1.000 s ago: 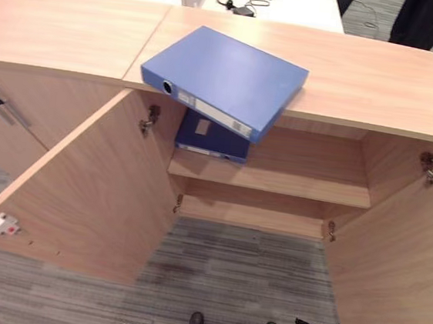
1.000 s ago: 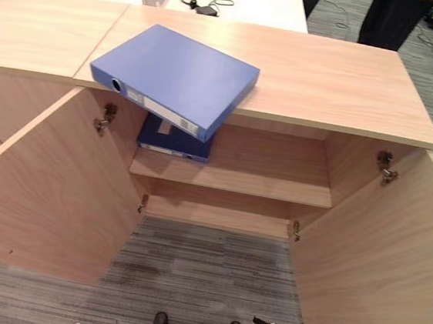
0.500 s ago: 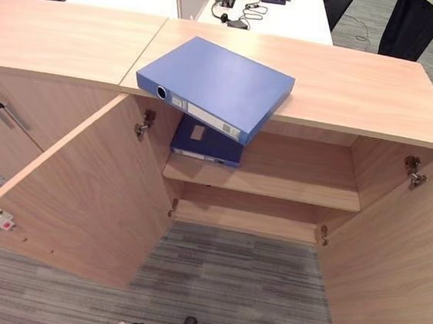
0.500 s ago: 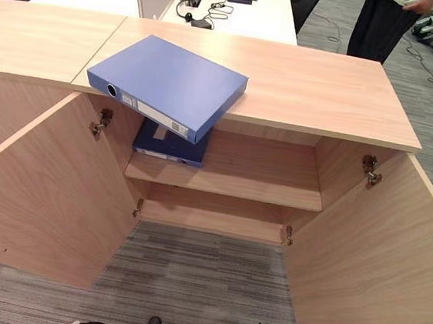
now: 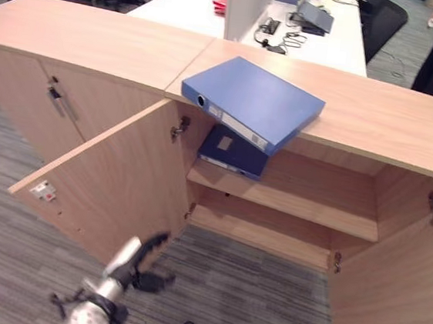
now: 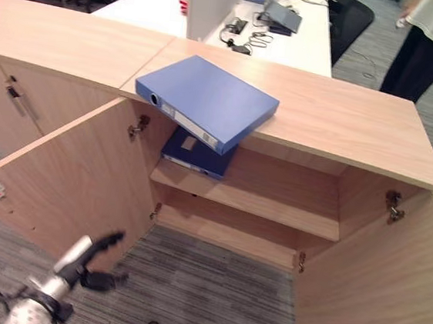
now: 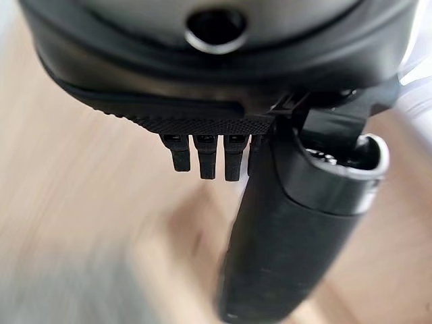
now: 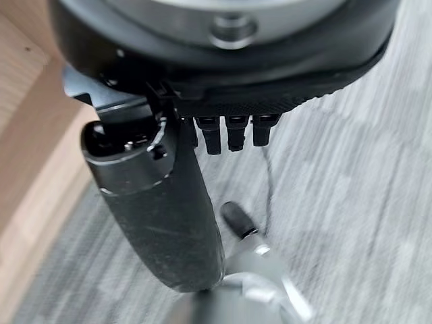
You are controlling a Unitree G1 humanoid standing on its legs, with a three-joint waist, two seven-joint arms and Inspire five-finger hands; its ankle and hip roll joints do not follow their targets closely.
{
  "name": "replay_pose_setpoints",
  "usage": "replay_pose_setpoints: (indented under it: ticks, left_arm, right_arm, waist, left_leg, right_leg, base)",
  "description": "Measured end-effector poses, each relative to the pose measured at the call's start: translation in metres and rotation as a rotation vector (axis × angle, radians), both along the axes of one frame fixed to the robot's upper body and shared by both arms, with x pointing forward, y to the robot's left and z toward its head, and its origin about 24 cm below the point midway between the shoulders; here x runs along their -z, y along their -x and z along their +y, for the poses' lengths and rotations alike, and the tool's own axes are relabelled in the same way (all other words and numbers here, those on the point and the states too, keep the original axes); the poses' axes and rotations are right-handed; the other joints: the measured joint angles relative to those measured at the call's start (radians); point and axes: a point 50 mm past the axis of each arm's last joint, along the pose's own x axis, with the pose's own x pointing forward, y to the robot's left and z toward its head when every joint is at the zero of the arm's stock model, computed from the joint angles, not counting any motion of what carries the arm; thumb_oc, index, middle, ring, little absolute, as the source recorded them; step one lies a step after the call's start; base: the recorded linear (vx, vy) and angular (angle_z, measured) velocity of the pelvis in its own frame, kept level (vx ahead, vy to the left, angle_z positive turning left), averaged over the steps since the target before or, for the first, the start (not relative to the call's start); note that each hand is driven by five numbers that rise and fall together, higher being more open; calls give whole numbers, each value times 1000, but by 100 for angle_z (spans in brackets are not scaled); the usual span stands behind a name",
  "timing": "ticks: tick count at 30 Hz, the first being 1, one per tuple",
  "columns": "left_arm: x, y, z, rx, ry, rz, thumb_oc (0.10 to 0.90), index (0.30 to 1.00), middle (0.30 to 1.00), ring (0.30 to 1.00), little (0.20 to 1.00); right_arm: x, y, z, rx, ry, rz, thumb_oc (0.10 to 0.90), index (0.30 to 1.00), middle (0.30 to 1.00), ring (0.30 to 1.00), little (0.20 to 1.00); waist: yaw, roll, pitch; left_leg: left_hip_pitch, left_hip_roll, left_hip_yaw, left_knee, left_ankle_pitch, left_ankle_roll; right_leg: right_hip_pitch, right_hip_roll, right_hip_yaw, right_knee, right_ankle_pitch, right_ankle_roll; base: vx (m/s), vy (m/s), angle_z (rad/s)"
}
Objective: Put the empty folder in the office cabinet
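The folder (image 5: 254, 102) lies on the counter (image 5: 391, 118), well above and ahead of the nearer, apparently loosely spread, empty left hand (image 5: 143, 266).

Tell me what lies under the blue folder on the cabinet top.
Under the overhanging blue folder, a darker folder lies flat on the upper shelf. Its back part is covered by the folder above and the cabinet top.

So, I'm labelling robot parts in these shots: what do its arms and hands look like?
The left arm is a silver-grey cylinder ending in a dark left hand. Up close, the left hand is a black body with a textured edge, a row of slim dark fingers and a thick black thumb. The right hand looks the same, black with a bulky thumb.
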Motion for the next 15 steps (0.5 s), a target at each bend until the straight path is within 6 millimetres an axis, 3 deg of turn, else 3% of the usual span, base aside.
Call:
replay_pose_setpoints:
  ticks: [1,5,9,12,15]
  left_arm:
    - [-8,-1,12,-66,-30,-44,800,900,900,900,900]
    - [-20,-2,26,-138,-109,-118,800,900,900,900,900]
    - [-61,-10,16,-13,-328,-260,800,900,900,900,900]
    - [-104,-23,8,123,-546,-402,800,900,900,900,900]
    - [-132,-33,3,172,-642,-533,800,900,900,900,900]
  right_arm:
    - [0,0,0,-7,3,-1,800,900,900,900,900]
    - [0,-2,3,-30,-6,-21,800,900,900,900,900]
    - [0,-7,13,-85,-41,-57,800,900,900,900,900]
    - [0,-7,14,-103,-46,-63,800,900,900,900,900]
    - [-1,-9,13,-122,-41,-69,800,900,900,900,900]
  waist:
    - [-1,3,0]
    - [-6,4,0]
    - [-6,-10,9]
    - [-12,-5,11]
    - [-17,5,10]
  left_leg:
    - [0,5,-1,0,2,-5]
    - [5,17,3,4,6,-12]
    - [12,36,7,4,9,-20]
    - [15,42,11,3,8,-28]
    - [20,44,25,3,4,-34]
  right_leg:
    - [0,5,0,0,-1,-2]
    - [-1,18,1,0,-5,-9]
    - [1,35,5,0,-10,-16]
    - [1,40,9,0,-11,-18]
    - [-2,41,21,0,-10,-18]
  base:
    - [15,-58,-2]
    - [14,-71,-3]
    - [19,-65,-5]
    - [4,-29,-4]
    - [-1,-20,-14]
